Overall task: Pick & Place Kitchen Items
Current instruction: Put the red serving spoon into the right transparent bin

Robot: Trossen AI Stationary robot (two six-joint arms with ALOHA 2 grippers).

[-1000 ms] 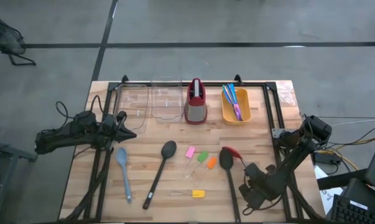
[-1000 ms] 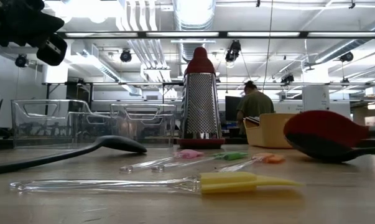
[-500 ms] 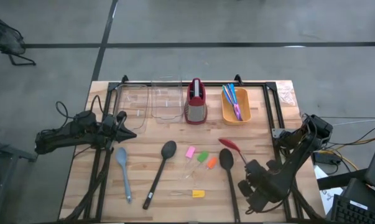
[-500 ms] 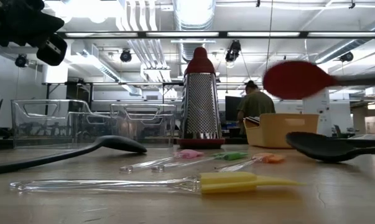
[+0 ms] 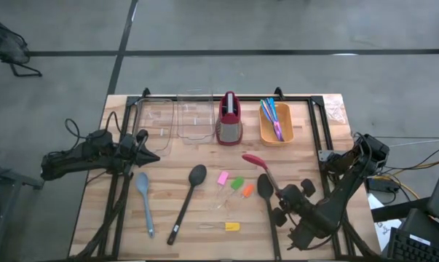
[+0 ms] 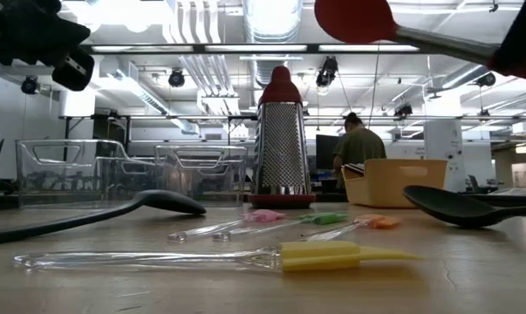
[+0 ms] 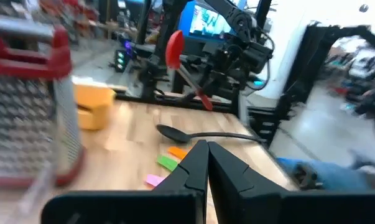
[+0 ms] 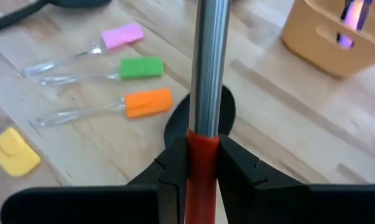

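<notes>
Right wrist view is showing the red-headed spoon with a steel shaft and red grip pinched between the right gripper fingers, clamped on the red grip end w/ the shaft sticking out fwd. High view: the spoon is hanging in the air over the table's right half, its red head toward the red-and-grey upright box grater and the orange plastic bin holding blue and pink cutlery. Directly under it is lying the black long-handled spoon, w/ the small pink, green and orange spatula heads just beside.

Risks, as I judge them: grip is sitting at the far end of a long handle, so the head is acting as a lever & could be swinging or pivoting in the fingers. A sweep toward the bin could be clipping the grater or the bin rim. A slip would be dropping it onto the black spoon.

Left gripper is waiting at the table's left edge, fingers pressed together on nothing.
</notes>
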